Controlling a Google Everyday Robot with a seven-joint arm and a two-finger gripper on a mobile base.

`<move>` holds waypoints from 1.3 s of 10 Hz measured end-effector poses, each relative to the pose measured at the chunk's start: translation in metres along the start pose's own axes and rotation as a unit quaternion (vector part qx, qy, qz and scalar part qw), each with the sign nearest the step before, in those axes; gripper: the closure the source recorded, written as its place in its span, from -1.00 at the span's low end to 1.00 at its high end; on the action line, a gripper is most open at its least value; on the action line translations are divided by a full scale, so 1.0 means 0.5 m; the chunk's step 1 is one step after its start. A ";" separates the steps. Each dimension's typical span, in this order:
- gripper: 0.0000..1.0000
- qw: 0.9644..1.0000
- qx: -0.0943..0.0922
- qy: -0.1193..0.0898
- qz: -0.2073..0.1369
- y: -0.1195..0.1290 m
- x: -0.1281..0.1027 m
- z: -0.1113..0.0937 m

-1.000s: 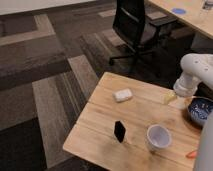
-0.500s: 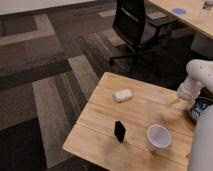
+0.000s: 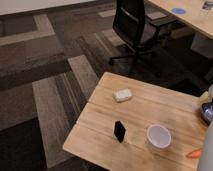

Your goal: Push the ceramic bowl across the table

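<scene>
The gripper (image 3: 205, 100) hung at the table's (image 3: 150, 115) three-o'clock edge, well above the ceramic bowl (image 3: 208, 113).

Light wooden plank-top table (image 3: 150, 107), grain visible, set at an angle over striped grey-brown carpet (image 3: 50, 75). On top: small white oblong object (image 3: 122, 94) toward far left side; small black object (image 3: 119, 131) standing upright near front edge; white cup (image 3: 158, 136) just right of it, mouth up, apart from it. Ceramic bowl (image 3: 208, 113) at right edge, cut off by frame. Orange item (image 3: 194, 154) at front right corner. Gripper (image 3: 209, 96) at far right edge, above bowl, mostly out of frame.
</scene>
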 end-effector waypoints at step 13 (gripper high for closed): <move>-0.30 0.999 -0.007 0.031 -0.021 -0.021 -0.036 0.075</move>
